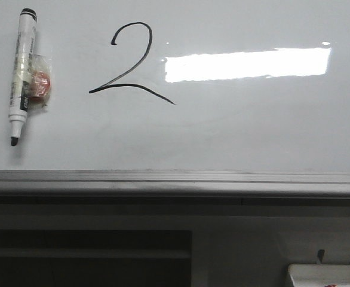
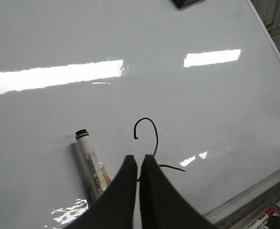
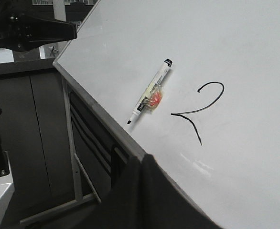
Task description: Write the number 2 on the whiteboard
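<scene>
The whiteboard (image 1: 252, 131) fills the front view, with a bright rectangular reflection on it. A black number 2 (image 1: 130, 72) is drawn at its upper left. It also shows in the left wrist view (image 2: 154, 133) and the right wrist view (image 3: 208, 107). A white marker with a black cap (image 1: 21, 72) sticks to the board left of the numeral, tip down, with a clear-and-red patch beside it. My left gripper (image 2: 140, 160) is shut and empty, off the board, in front of the numeral's base. My right gripper (image 3: 141, 158) is shut and empty by the board's lower edge. Neither gripper shows in the front view.
A grey metal ledge (image 1: 175, 182) runs along the board's lower edge. A small white tray (image 1: 327, 275) sits low on the right, below the ledge. Spare markers (image 2: 262, 220) lie below the board. A dark arm part (image 3: 35, 31) shows past the board's far corner.
</scene>
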Tool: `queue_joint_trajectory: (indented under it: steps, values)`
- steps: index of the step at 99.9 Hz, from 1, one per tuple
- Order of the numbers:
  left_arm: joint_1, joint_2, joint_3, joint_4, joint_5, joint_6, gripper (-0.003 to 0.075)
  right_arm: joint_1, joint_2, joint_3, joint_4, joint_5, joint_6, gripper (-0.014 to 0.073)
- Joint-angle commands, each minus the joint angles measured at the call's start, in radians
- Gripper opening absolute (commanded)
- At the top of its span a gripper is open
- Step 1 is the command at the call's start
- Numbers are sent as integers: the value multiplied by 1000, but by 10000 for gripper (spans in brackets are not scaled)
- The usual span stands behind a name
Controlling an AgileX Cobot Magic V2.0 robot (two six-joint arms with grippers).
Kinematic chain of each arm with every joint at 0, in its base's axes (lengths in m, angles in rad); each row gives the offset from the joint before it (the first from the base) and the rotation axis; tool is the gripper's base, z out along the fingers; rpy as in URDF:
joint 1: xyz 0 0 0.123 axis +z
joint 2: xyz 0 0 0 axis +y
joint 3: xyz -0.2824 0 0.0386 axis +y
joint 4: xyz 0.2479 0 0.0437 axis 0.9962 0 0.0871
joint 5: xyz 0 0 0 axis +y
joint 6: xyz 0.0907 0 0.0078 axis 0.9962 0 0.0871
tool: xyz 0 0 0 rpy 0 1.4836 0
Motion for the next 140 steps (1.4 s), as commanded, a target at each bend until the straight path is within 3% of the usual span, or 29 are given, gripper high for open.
queue_joint_trajectory:
  steps: [1,40,50,67,97,120,125,140]
  values:
    - [1,7,-30,1,-72,1,-20,-6,5,-25,1,-88,2,-60]
    - [15,12,-30,21,-60,1,-20,-6,5,-25,1,-88,2,-60]
    - [90,3,-22,29,-40,20,-20,-6,5,-25,1,-88,2,-60]
    - [301,-49,72,-71,-40,187,-20,-6,5,-25,1,-88,2,-60]
    - [592,-219,241,-76,-40,192,-20,-6,5,-25,1,-88,2,-60]
    - [639,-281,354,-76,-39,187,-20,-6,5,-25,1,-88,2,-60]
    - [639,-281,349,-70,51,187,-20,-6,5,-25,1,-88,2,-60]
    - [639,-281,352,-50,128,187,-20,-6,5,-25,1,-90,2,-60]
